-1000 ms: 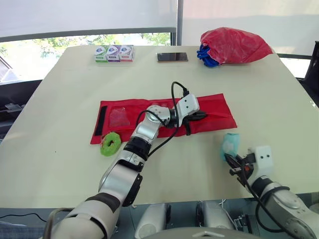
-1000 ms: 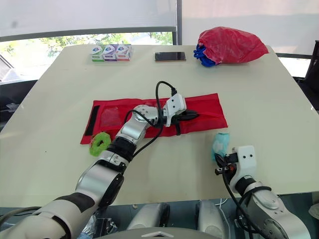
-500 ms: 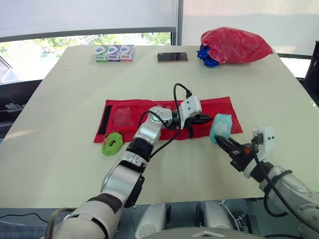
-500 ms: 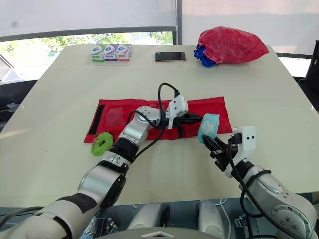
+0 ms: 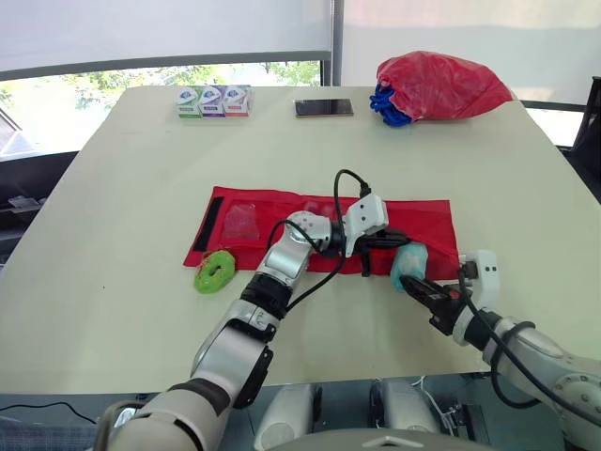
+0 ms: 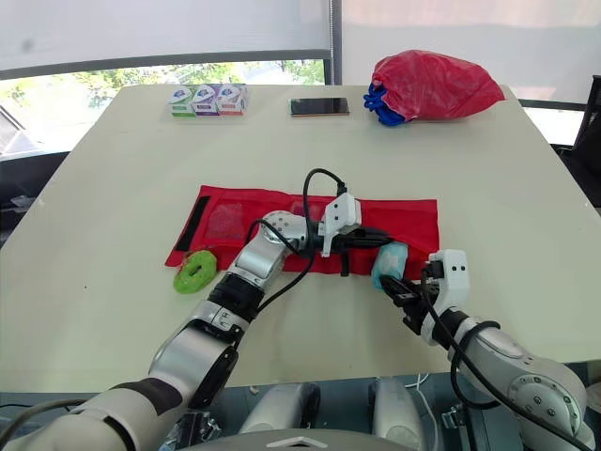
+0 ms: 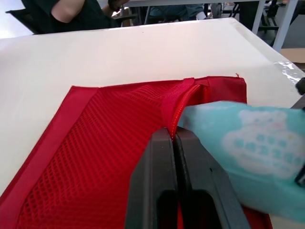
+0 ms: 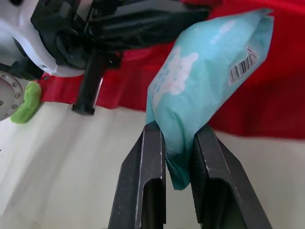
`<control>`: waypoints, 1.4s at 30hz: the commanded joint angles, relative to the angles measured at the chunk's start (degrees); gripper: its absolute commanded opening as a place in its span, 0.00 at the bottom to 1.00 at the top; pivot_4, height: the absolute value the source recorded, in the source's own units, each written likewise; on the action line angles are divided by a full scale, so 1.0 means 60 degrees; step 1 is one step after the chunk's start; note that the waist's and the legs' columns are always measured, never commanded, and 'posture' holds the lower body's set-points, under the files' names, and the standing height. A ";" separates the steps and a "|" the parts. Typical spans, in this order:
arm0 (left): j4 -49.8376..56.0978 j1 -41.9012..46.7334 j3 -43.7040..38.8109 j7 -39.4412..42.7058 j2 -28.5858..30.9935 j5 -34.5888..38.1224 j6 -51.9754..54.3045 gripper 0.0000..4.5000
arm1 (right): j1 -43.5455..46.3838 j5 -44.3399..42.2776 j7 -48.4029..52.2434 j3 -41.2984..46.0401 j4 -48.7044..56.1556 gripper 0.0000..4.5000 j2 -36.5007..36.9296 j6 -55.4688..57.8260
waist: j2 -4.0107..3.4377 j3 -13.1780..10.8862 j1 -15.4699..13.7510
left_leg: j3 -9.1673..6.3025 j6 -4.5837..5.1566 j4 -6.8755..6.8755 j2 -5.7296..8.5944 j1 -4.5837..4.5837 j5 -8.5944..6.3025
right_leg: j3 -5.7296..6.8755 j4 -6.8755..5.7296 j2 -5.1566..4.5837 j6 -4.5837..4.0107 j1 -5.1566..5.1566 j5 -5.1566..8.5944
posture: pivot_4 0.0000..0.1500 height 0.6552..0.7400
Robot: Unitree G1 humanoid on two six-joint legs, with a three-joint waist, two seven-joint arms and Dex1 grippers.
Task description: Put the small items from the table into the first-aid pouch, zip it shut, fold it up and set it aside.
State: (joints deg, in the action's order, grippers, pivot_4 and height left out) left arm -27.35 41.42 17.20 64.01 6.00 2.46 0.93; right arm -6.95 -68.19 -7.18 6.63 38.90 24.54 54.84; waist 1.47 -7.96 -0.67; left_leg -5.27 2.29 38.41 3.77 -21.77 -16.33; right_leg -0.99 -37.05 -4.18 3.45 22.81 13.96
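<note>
The red first-aid pouch (image 5: 282,221) lies flat and open in the middle of the table. My left gripper (image 5: 390,241) is shut on the pouch's red mesh flap (image 7: 174,107) near the right end and holds the edge up. A light blue tissue pack (image 5: 409,261) is clamped in my right gripper (image 8: 177,138), its far end at the lifted flap of the pouch (image 8: 248,95). In the left wrist view the tissue pack (image 7: 248,148) sits right beside my left fingers (image 7: 162,171). A green ring-shaped item (image 5: 217,271) lies on the table at the pouch's near left corner.
At the table's far edge stand three small boxes (image 5: 214,101), a phone (image 5: 324,108) and a red plastic bag over something blue (image 5: 437,86). A person sits beyond the table in the left wrist view (image 7: 76,12). The table (image 5: 113,188) has free room on both sides of the pouch.
My right gripper carried the tissue pack from the table's near right edge up to the pouch's opening. The pouch and my left gripper have shifted to the right.
</note>
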 commanded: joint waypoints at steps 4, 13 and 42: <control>0.1175 -0.0308 0.0551 0.0345 -0.0157 0.0239 0.0195 0.00 | 0.0850 0.0788 -0.0198 0.0164 -0.0787 0.03 -0.0325 -0.0573 | -0.0001 0.0000 -0.0030 | -0.0001 0.0000 0.0001 0.0000 -0.0001 0.0000 | 0.0003 0.0000 0.0000 0.0000 0.0000 0.0000 | 1.00 1.00; 0.1064 -0.0304 0.0755 0.0268 -0.0356 0.0226 0.0148 0.00 | 0.2193 0.2284 -0.0675 0.0359 -0.1910 0.03 -0.1758 -0.1730 | -0.0017 0.0003 0.0017 | 0.0004 -0.0002 -0.0006 -0.0001 0.0001 0.0001 | -0.0004 0.0000 0.0004 0.0000 0.0007 0.0000 | 1.00 1.00; -0.2600 0.1367 0.0498 -0.1569 -0.1636 -0.0511 -0.1408 0.00 | -0.2476 0.3664 0.5027 0.2736 0.1698 0.99 0.1992 -0.3225 | -0.0055 0.0005 0.0048 | -0.0002 0.0039 0.0000 0.0003 0.0003 -0.0022 | 0.0002 0.0024 0.0004 0.0020 -0.0018 -0.0008 | 1.00 1.00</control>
State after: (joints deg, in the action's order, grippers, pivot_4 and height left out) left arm -43.24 48.30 20.34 54.13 -2.69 -0.97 -6.21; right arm -20.80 -45.29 20.73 18.08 46.61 35.63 37.66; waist 1.15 -7.93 -0.39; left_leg -5.26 2.55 38.42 3.80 -21.75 -16.48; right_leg -0.99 -36.89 -4.17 3.58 22.70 13.92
